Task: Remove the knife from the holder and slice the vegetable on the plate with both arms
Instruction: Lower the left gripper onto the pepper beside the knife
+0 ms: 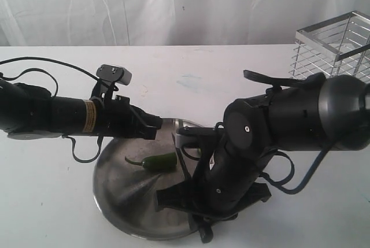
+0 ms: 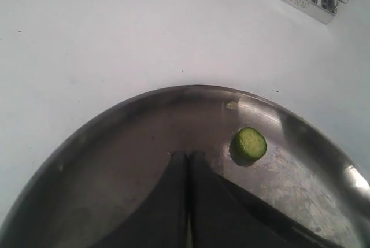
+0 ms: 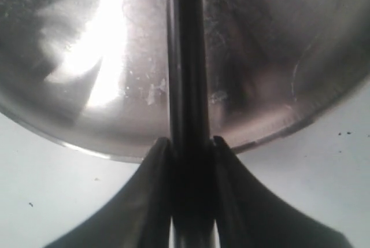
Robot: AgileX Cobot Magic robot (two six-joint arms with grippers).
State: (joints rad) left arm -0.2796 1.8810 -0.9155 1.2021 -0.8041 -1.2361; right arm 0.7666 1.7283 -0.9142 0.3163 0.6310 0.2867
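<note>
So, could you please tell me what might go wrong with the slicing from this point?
The left claw is shut with nothing in it, so the chili lies unheld on the plate and may roll or slide under the knife. The right claw, shut on the knife, works close to the left claw over the same plate, so they could collide.

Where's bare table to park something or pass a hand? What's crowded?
Free: the table strip behind the plate, from the left edge to the holder; also the front-left corner, in front of the left arm. Crowded: over the plate, where the left pincer, the right pincer with the knife, the chili and a slice all sit.
</note>
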